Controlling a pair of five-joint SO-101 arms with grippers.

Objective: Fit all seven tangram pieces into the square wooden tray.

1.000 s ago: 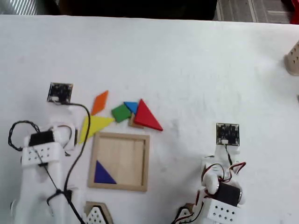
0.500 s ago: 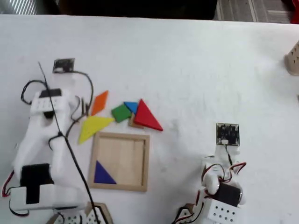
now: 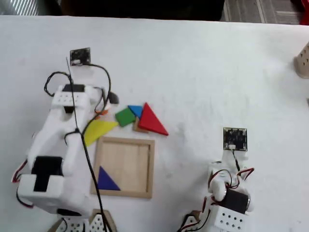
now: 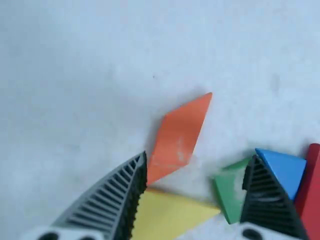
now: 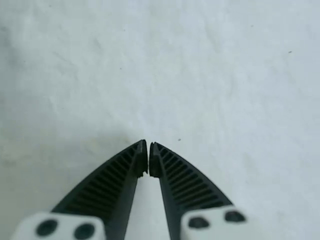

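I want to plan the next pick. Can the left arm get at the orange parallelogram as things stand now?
Probably yes. The left gripper hangs open right over the orange parallelogram, with nothing on top of it. The yellow triangle lies close against one end and might get nudged.

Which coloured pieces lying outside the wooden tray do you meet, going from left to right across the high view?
yellow triangle → green square → small blue triangle → red triangle. The orange parallelogram is left out: mostly hidden in that view.

Bright, even light throughout, casting only faint, soft shadows.
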